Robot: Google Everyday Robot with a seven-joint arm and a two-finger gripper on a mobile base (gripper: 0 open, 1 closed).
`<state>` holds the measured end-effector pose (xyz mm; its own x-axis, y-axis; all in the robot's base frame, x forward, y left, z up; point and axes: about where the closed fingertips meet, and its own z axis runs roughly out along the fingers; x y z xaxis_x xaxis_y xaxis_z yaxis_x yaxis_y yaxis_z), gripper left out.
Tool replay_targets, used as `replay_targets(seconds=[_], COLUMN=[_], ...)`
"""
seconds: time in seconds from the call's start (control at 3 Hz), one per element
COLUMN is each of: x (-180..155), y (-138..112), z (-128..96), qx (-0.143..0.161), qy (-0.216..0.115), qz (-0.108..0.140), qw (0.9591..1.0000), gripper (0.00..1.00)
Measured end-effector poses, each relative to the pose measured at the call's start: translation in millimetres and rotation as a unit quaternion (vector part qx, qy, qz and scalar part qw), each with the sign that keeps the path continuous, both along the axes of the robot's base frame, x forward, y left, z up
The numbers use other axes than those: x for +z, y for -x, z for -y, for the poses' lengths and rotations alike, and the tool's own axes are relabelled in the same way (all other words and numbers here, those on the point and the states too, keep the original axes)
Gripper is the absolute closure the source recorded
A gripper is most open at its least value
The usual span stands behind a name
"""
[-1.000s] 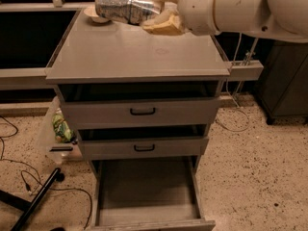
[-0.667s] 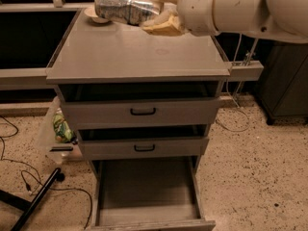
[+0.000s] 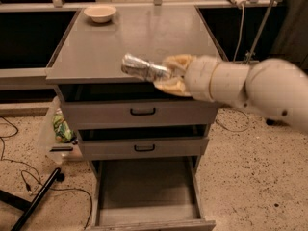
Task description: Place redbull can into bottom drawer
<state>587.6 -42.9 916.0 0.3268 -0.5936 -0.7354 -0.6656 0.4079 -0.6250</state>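
Observation:
The redbull can (image 3: 144, 69) is a slim shiny silver can, held lying sideways in my gripper (image 3: 168, 76). The cream fingers (image 3: 174, 62) are shut on its right end. The can hovers over the front edge of the grey cabinet top (image 3: 120, 42), above the top drawer. The bottom drawer (image 3: 149, 191) is pulled out wide at the bottom of the view, its plain grey floor bare. My white arm comes in from the right.
A cream bowl (image 3: 100, 13) sits at the back left of the cabinet top. Two shallower drawers with black handles (image 3: 143, 111) are slightly open. A bag of green items (image 3: 61, 127) and black cables (image 3: 29, 186) lie on the speckled floor left.
The gripper with the can has moved mostly straight down, closer to the height of the cabinet top. The bowl is now uncovered.

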Motion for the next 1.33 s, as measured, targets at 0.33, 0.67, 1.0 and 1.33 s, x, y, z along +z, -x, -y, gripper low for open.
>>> replay_targets(seconds=[0.33, 0.67, 1.0, 1.33], x=[-97.5, -155.2, -155.4, -198.7], y=[8.6, 31.3, 31.3, 34.1], z=[8.6, 8.8, 8.7, -0.6], qx=[-0.023, -0.036, -0.036, -0.038], qy=[-0.01, -0.017, -0.017, -0.007], qz=[-0.058, -0.104, -0.104, -0.131], qw=[0.998, 0.9938, 0.9938, 0.9906], gripper=[1.0, 1.0, 1.0, 1.0])
